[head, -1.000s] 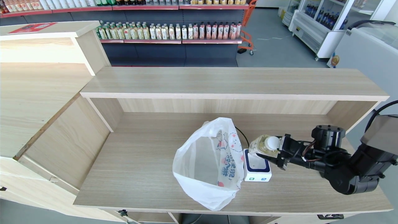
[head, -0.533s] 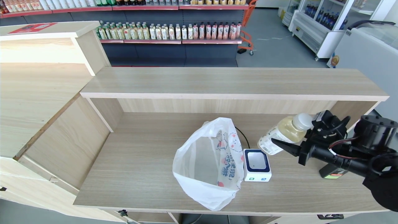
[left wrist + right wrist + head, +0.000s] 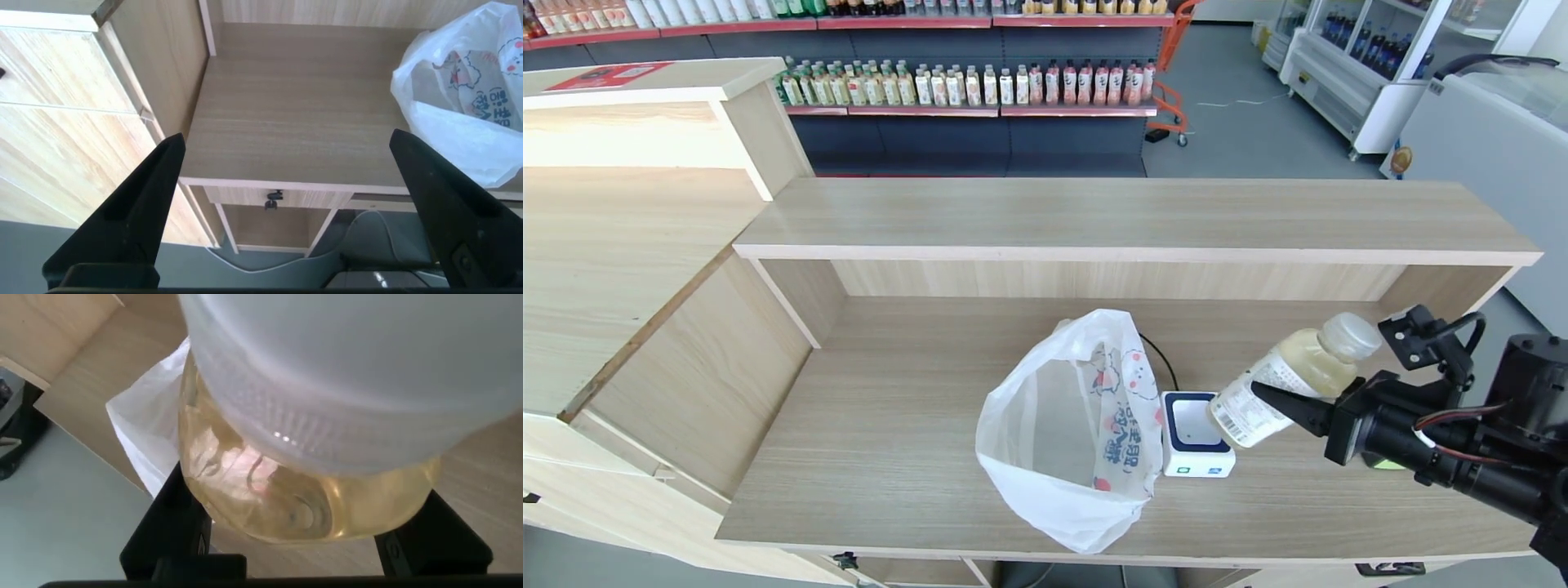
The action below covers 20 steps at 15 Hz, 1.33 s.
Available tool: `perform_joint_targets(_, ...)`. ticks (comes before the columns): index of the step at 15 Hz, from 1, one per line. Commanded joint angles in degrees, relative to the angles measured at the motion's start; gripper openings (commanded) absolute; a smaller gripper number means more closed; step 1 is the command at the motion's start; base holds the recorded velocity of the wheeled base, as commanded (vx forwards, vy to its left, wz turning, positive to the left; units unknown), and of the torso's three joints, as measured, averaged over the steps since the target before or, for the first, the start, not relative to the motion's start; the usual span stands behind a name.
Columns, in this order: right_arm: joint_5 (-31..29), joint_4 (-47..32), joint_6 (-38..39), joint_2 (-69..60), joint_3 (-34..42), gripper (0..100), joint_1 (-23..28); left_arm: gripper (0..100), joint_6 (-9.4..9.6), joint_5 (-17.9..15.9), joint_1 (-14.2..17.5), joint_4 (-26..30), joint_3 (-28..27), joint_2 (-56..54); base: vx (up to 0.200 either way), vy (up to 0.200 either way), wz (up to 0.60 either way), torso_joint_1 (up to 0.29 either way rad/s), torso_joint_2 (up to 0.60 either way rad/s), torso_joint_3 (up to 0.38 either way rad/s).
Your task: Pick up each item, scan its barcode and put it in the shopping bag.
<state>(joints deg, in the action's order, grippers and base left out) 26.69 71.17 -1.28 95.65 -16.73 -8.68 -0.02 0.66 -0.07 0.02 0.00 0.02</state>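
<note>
My right gripper (image 3: 1297, 382) is shut on a clear bottle (image 3: 1308, 363) of pale yellow drink with a white cap. It holds the bottle tilted above the counter, cap up to the right, the labelled base just over the right edge of the white barcode scanner (image 3: 1192, 425). In the right wrist view the bottle (image 3: 310, 498) sits between the two black fingers (image 3: 167, 527). The white shopping bag (image 3: 1066, 433) stands open just left of the scanner. My left gripper (image 3: 282, 212) hangs open off the counter's front left, with the bag (image 3: 466, 98) ahead of it.
The wooden counter (image 3: 907, 425) has a raised back shelf (image 3: 1127, 216) and a side wall on the left. A small green-labelled item (image 3: 1380, 463) lies on the counter behind my right arm. A black cable (image 3: 1164, 359) runs behind the bag.
The bottle was upright over the scanner, then my right arm carried it up and to the right. It has since tilted and its base has come down toward the scanner's right edge.
</note>
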Motion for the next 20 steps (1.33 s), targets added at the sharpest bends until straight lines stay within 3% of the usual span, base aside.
perform_joint_targets(1, -1.0, 0.1, 2.2, 1.7, -1.5, 0, -1.2, 100, 0.02, 0.0, 0.0, 0.0, 0.0, 0.0, 0.0, 0.2, 0.0, -0.017, 0.0, 0.007)
perform_joint_targets(4, -2.9, 0.1, 3.3, 6.1, -5.9, 0, -2.9, 100, 0.02, 0.0, 0.0, 0.0, 0.0, 0.0, 0.0, 0.2, 0.0, 0.014, 0.01, -0.002)
perform_joint_targets(7, -4.0, 0.1, 3.3, 10.8, -9.7, 0, -5.1, 100, 0.02, 0.0, 0.0, 0.0, 0.0, 0.0, 0.0, 0.0, 0.0, 0.0, 0.0, 0.0)
perform_joint_targets(9, -8.1, 0.1, 3.8, 15.4, -10.7, 0, -6.4, 100, 0.02, 0.0, 0.0, 0.0, 0.0, 0.0, 0.0, 0.0, 0.0, 0.0, 0.0, 0.0)
perform_joint_targets(13, -8.4, 0.2, 3.8, 21.2, -12.8, 0, -7.1, 100, 0.02, 0.0, 0.0, 0.0, 0.0, 0.0, 0.0, 0.0, 0.0, 0.0, 0.0, 0.0)
perform_joint_targets(20, -10.2, 0.4, 2.4, 33.4, -26.5, 0, -10.1, 100, 0.02, 0.0, 0.0, 0.0, 0.0, 0.0, 0.0, 0.0, 0.0, 0.0, 0.0, 0.0)
